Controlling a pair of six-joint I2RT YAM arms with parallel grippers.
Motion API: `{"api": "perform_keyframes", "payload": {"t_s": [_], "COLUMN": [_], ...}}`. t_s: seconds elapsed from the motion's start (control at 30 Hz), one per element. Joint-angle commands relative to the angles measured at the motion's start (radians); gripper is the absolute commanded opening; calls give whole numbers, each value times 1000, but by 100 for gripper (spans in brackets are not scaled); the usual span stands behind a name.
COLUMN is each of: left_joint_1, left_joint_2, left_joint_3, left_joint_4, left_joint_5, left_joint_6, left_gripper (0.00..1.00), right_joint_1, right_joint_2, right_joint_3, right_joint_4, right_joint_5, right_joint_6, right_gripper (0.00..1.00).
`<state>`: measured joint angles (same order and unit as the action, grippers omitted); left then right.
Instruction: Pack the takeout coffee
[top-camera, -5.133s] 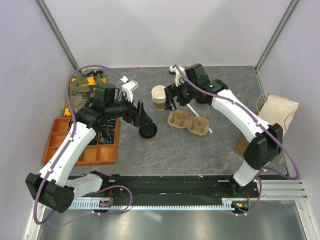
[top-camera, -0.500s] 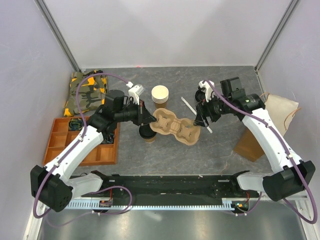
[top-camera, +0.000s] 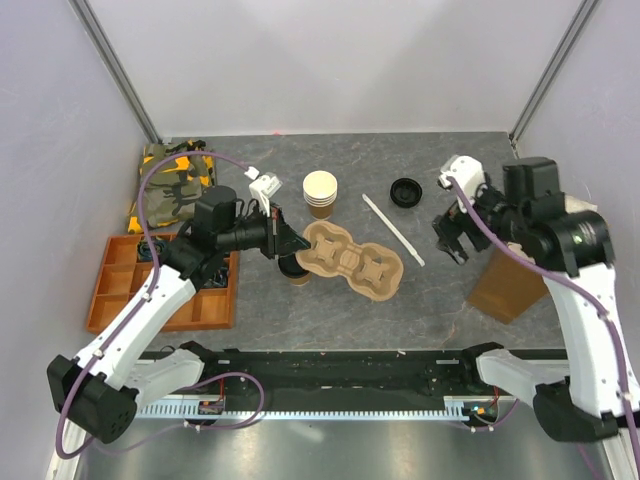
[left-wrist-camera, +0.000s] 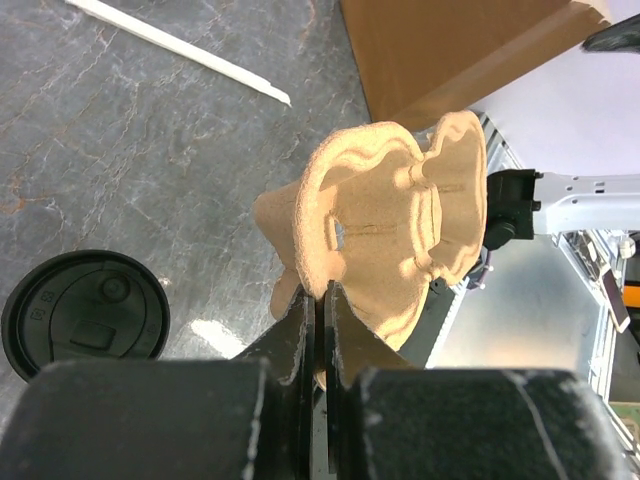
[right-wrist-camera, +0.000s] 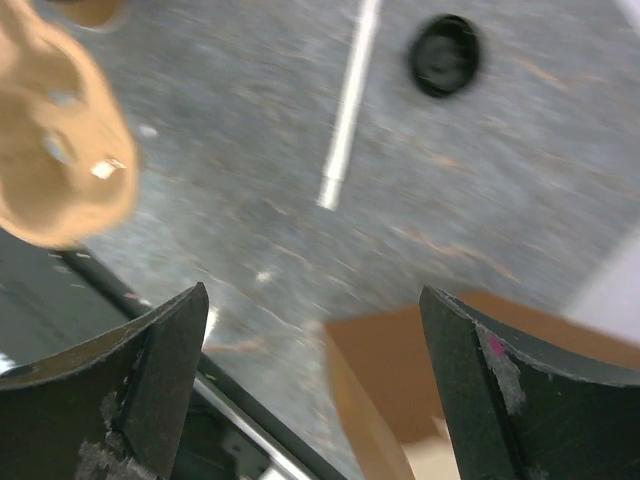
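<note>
Table: grey stone-patterned tabletop, bearing everything below.
Left arm: the left gripper has its fingers pressed together on the thin rim of the carrier.
Right arm: the right gripper hangs above the table near the bag, fingers spread wide, nothing between them.
Bag: brown paper bag, upright at the right edge.
Tray: orange compartment tray, at the left edge.
Carrier: tan moulded-pulp cup carrier, mid-table, gripped at its left end.
Cup stack: nested cream-rimmed paper cups, behind the carrier.
Coffee: small brown paper cup with a black plastic lid, lid on, standing on the table below the carrier's gripped end, outside its wells.
Stick: white stirrer, flat between carrier and right gripper.
Cap: small round black cap, near the stirrer's far end.
</note>
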<state>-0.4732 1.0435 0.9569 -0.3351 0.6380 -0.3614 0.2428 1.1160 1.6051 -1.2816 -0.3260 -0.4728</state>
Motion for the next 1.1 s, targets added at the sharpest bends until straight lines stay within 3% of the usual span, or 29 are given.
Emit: {"api": "perform_keyframes", "payload": {"t_s": [0.0,0.33,0.57,0.8,0.93,1.07], "left_joint_1": [-1,1,-1,-1,1,-1], "left_joint_2": [-40,-66,-83,-83,-82,-82], "left_joint_3": [-20,-13,-27,-23,-17,-17], "left_joint_4": [42,62,64,61,57,53], "left_joint_5": [38,45,46,43,42,35], "left_joint_6": [4,-13,-11,-7,1,6], "left_gripper": [2,2,2,2,2,2], "right_joint_1": [0,-2,0,-2,-2,0], "right_joint_2": [-108,-251,-260,-269,-248,-214], "right_joint_3": [36,-143,-238,-356,-382,-349], "right_joint_4": [-177,-177,-176,-177,-177,-176], "right_joint_5": [282,682,736,691,647,572], "right_joint_6": [-89,-250,-250,-268,-265,-253], "right_gripper": [95,92,90,87,74,50]}}
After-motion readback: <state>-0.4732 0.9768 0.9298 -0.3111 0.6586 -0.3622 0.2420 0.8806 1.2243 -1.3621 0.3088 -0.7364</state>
